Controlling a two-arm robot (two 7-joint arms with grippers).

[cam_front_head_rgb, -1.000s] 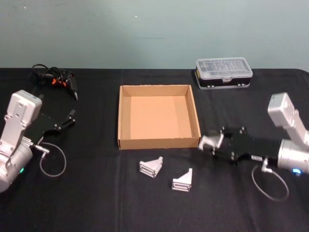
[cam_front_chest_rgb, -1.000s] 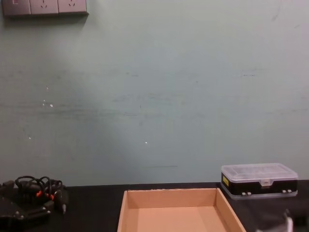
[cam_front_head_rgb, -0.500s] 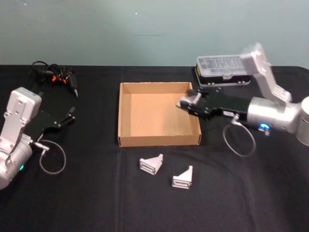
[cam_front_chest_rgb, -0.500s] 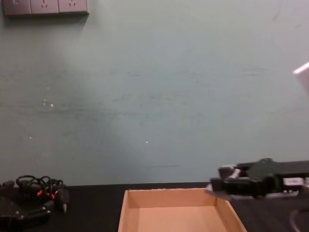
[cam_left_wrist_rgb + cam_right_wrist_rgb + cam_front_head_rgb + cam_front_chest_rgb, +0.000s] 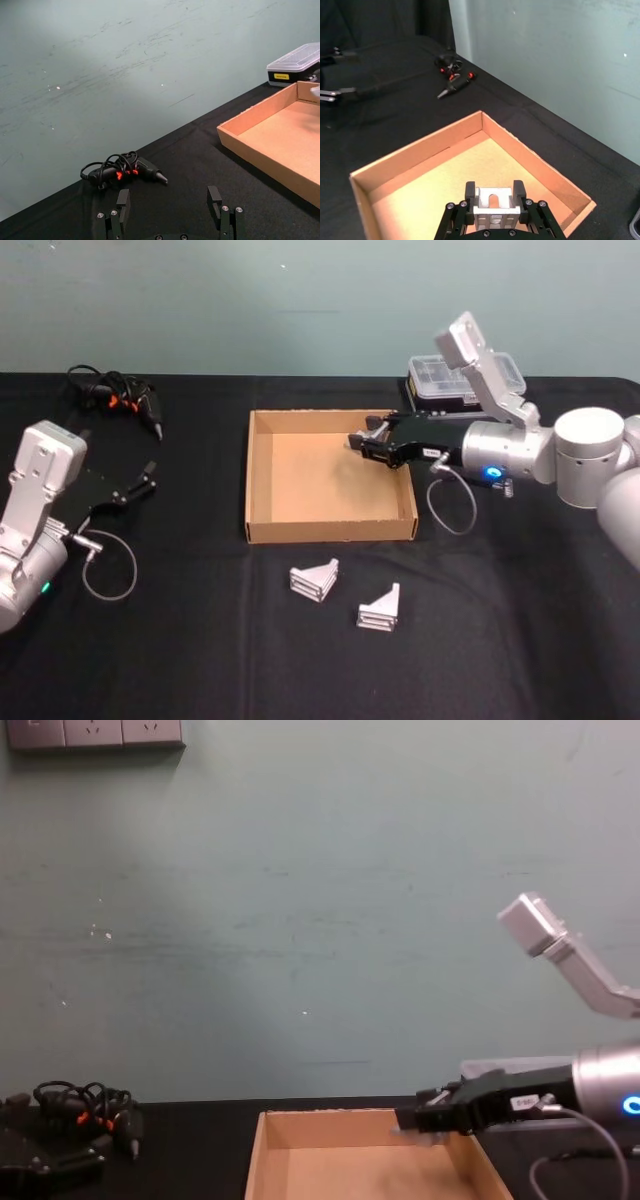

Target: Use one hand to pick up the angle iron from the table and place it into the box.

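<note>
On the far left the left gripper [image 5: 168, 192] rests low near the edge of the table [image 5: 200, 660]. Its fingers are spread apart with nothing between them, and it looks parked. Behind it, by the table's back edge, lies a black tool with a tangled cord [image 5: 115, 400], well away from the work.

In the middle sits the box [image 5: 330, 532]. Just in front of it, on the table, lie two loose angle irons [image 5: 314, 582] [image 5: 380, 608] — they wait their turn.

The right gripper [image 5: 368, 440] reaches in over the right part of the box, up above the box floor. Its fingers are squeezed tight on an angle iron [image 5: 493, 207], which stands between them. So the step in hand looks like the putting-in part. The next move should be to go down a little and let the fingers go, so the piece drops softly.

The box's right wall is just beside the gripper, so it should not swing that way. Behind the arm stands a black case with a clear lid [image 5: 428, 375], close to the box's back corner but not in the path.
</note>
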